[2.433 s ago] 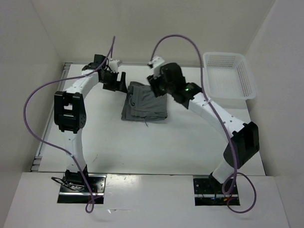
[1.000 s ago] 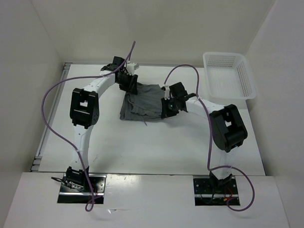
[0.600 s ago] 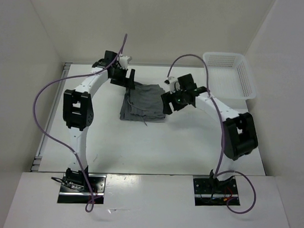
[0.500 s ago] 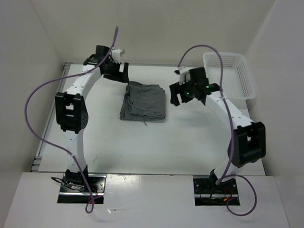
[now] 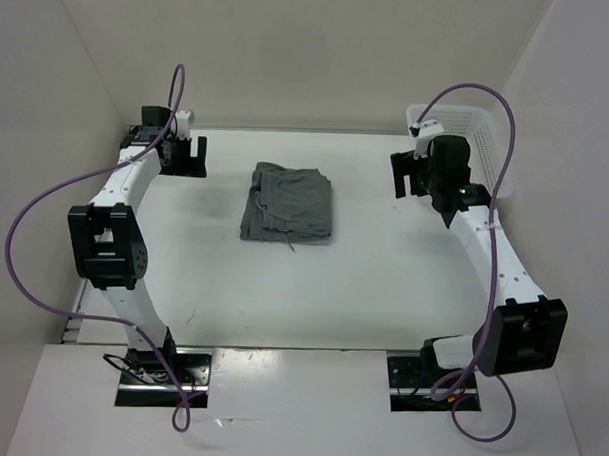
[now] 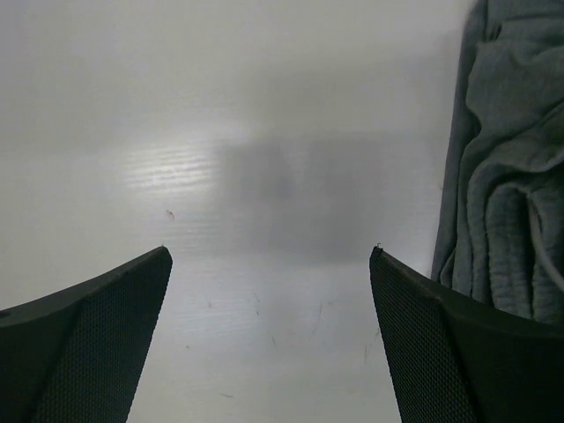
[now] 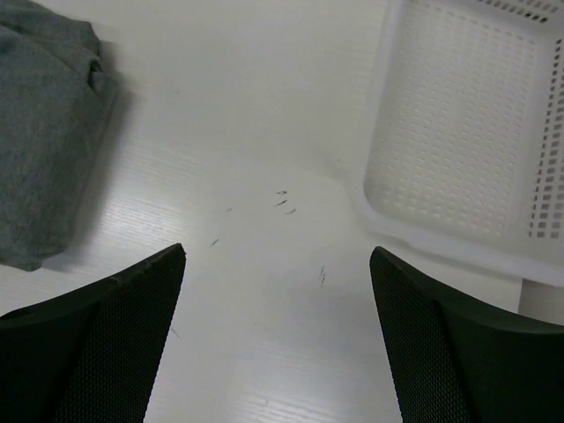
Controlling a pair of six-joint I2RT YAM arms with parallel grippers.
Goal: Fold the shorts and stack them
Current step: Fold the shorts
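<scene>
— Where are the shorts?

— The shorts [image 5: 287, 203] lie folded in a grey bundle on the table [image 5: 282, 297], toward its far side, midway between the arms. A thin string trails off their near edge. Nothing touches them.

— And the arms? Half a second ago they hung just beside that bundle.

— Both have swung outward since. The left gripper [image 6: 270, 256] is over bare table near the far left corner, jaws spread wide and empty. The right gripper [image 7: 278, 251] is out by the basket [image 7: 388, 132], jaws also spread and empty.

— A second back?

— Both were above the cloth, the right one half open.
</scene>
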